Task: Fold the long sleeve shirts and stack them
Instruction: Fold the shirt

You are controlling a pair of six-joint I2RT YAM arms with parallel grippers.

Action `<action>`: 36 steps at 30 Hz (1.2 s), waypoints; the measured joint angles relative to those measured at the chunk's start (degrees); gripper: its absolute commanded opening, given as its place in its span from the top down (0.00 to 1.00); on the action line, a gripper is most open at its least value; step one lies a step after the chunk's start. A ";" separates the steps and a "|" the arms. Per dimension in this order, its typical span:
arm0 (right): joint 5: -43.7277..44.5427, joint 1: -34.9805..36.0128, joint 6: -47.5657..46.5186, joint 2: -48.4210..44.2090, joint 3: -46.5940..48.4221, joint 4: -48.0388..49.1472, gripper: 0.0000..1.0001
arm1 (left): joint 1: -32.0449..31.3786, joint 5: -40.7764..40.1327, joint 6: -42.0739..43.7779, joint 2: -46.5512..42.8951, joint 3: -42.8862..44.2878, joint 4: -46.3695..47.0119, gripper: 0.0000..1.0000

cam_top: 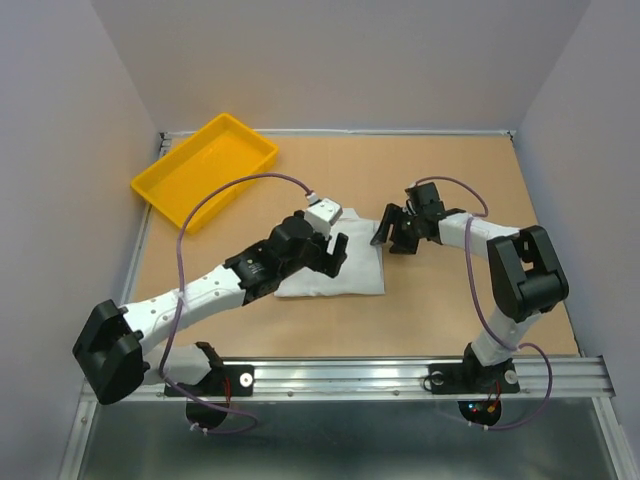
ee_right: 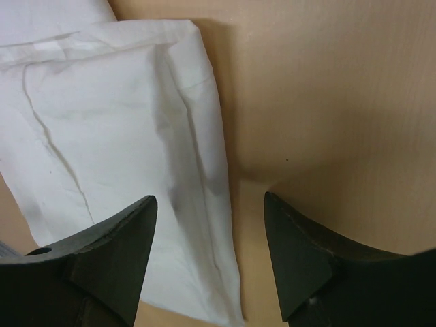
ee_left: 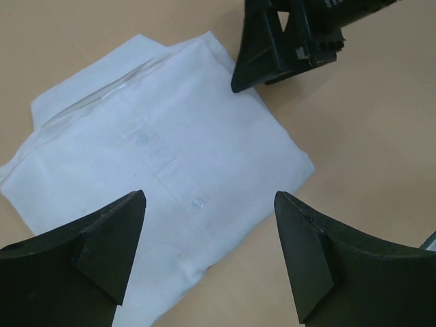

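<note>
A white long sleeve shirt [cam_top: 350, 268] lies folded into a compact rectangle at mid-table, collar and button front up [ee_left: 163, 157]. My left gripper [cam_top: 340, 250] hovers over its left part, jaws wide open with nothing between them [ee_left: 208, 204]. My right gripper [cam_top: 385, 228] hangs just off the shirt's right edge, also open and empty [ee_right: 210, 208]. In the right wrist view the folded side edge of the shirt [ee_right: 122, 136] runs between the fingers. The right gripper's fingers [ee_left: 262, 58] show at the top of the left wrist view, above the shirt's far corner.
A yellow plastic tray [cam_top: 172, 183] sits empty at the back left corner of the table. Grey walls close in the left, back and right sides. A metal rail [cam_top: 400, 375] with both arm bases runs along the near edge.
</note>
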 measured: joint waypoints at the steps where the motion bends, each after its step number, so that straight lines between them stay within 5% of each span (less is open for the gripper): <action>1: -0.20 0.02 0.20 0.42 0.35 0.55 0.34 | -1.70 -0.72 0.83 0.81 0.13 0.55 0.12; 9: -3.96 0.00 1.66 3.52 0.57 2.75 0.80 | -10.49 -2.10 5.49 12.50 1.07 3.02 0.17; 14: -5.49 0.00 2.27 3.91 0.70 3.19 0.98 | -15.04 -3.65 9.73 19.93 4.44 3.37 0.17; 22: -7.02 0.00 2.78 3.91 1.53 3.23 0.99 | -21.81 -8.70 16.02 26.97 6.45 5.07 0.19; 36: -9.03 0.00 4.28 3.87 1.95 3.23 0.99 | -23.45 -23.06 19.17 35.67 7.98 8.48 0.34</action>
